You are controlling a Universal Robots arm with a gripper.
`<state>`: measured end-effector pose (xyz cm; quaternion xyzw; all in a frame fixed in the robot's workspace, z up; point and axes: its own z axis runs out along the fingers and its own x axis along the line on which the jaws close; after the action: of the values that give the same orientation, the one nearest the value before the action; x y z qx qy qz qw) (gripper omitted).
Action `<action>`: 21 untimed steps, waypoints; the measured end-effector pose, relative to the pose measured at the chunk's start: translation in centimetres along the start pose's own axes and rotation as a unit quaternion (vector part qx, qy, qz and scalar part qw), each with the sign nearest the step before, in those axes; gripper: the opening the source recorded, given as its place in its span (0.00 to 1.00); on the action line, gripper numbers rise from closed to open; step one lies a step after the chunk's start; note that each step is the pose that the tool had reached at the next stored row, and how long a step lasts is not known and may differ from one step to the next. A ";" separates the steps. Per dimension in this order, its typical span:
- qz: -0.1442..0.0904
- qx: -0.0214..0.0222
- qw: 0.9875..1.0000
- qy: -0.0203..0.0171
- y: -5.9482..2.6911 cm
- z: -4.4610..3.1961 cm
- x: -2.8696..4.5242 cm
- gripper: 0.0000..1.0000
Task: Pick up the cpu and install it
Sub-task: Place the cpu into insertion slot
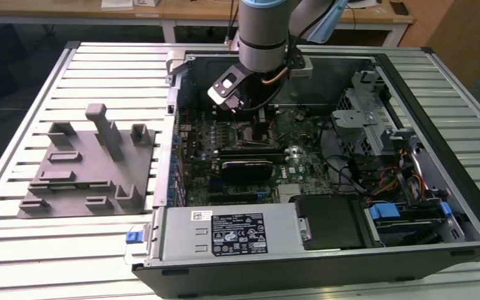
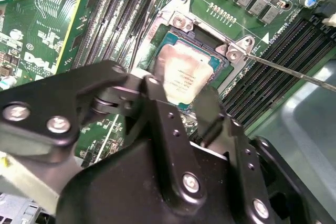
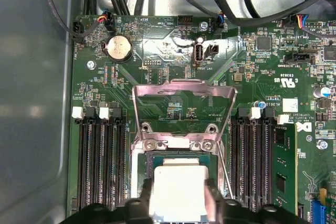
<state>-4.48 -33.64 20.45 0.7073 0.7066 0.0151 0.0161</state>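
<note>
The cpu is a small square chip with a shiny silver top. It lies level within the metal-framed socket on the green motherboard. My gripper has a black finger against each of two opposite edges of the chip and is shut on it, as seen in both wrist views. The socket's load plate stands swung open behind the chip. In the exterior view the arm reaches down into the open computer case, with the gripper low over the board.
Memory slots flank the socket, one holding a green module. The thin socket lever sticks out sideways. A black card, power supply and drive cages fill the case. A grey fixture lies at the exterior view's left.
</note>
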 end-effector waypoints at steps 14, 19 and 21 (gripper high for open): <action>-0.026 0.000 1.000 -0.005 -0.04 0.49 0.01 0.53; -0.026 0.000 1.000 -0.005 -0.05 0.55 0.01 0.53; -0.026 0.000 1.000 -0.005 -0.04 0.55 0.01 0.53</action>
<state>-4.50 -33.63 19.89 0.6890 0.7244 0.0109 0.0200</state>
